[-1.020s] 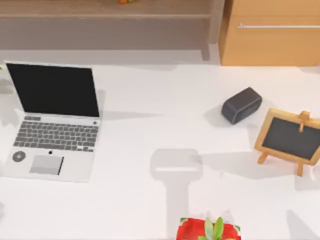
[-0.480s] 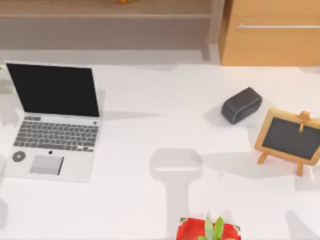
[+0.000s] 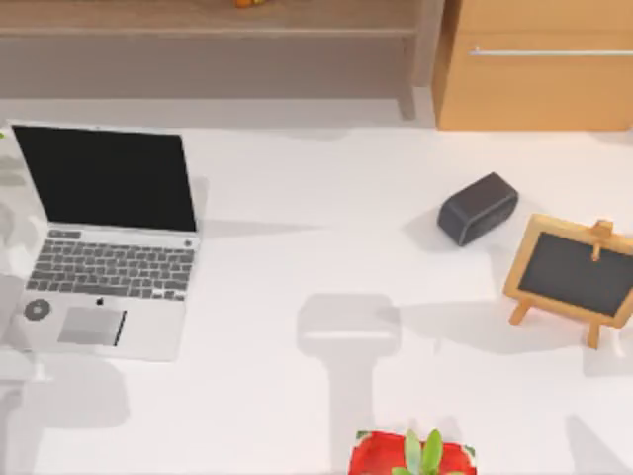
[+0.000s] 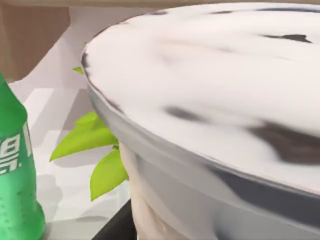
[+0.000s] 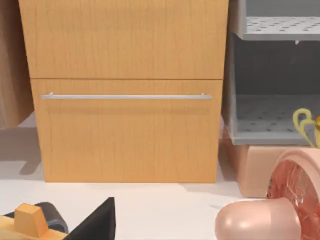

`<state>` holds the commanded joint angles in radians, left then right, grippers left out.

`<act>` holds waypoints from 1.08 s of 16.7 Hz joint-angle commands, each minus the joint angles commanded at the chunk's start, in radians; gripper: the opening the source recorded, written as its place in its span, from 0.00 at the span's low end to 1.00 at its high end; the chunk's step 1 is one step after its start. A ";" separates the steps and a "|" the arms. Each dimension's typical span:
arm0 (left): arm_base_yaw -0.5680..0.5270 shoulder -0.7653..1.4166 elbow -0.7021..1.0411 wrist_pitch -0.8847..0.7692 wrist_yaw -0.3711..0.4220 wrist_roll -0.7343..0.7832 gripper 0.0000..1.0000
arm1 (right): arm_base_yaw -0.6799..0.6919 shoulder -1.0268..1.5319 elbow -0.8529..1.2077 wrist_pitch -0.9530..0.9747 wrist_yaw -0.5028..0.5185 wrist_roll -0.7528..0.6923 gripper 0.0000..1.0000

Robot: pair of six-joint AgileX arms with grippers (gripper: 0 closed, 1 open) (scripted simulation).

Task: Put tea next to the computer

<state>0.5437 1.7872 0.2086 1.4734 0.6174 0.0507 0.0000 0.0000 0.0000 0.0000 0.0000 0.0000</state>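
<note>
Three views record this moment. From above, our white table (image 3: pixel 297 247) carries the computer (image 3: pixel 107 242), an open silver laptop with a black screen, grey keyboard and pale trackpad, standing at the table's left side. A dark grey rounded box (image 3: pixel 478 209) lies well to the right of it, and a wood-framed blackboard easel (image 3: pixel 577 274) stands just beyond that box, near the right edge. A red pot with a green plant (image 3: pixel 413 455) sits at the near edge, right of centre. Behind the table we see a wooden drawer unit (image 3: pixel 539 64) with a metal bar handle.

Our left wrist camera looks very closely at the tea (image 4: pixel 210 125): its round white lid with dark marks spreads across most of the picture, and a strip of the tan body shows under the rim. Beside the cup stand a green bottle (image 4: pixel 15 170) with white lettering and some green leaves (image 4: pixel 97 150). We cannot tell whether our left gripper's fingers are apart, together or clamped on the cup, nor where on the table the cup stands.

Our right wrist camera faces the wooden drawer unit (image 5: pixel 127 95), with a grey shelf (image 5: pixel 272 100) next to it and a pink fan-like object (image 5: pixel 280 205) closer by. Our right gripper's state cannot be told either.
</note>
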 joint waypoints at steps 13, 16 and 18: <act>-0.999 -0.077 0.084 -0.154 -0.949 -0.149 0.00 | 0.000 0.000 0.000 0.000 0.000 0.000 1.00; -1.183 -0.048 0.153 -0.201 -1.148 -0.156 0.00 | 0.000 0.000 0.000 0.000 0.000 0.000 1.00; -1.278 -0.025 0.199 -0.230 -1.259 -0.156 0.00 | 0.000 0.000 0.000 0.000 0.000 0.000 1.00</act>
<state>-0.7339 1.7618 0.4071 1.2435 -0.6413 -0.1054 0.0000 0.0000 0.0000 0.0000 0.0000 0.0000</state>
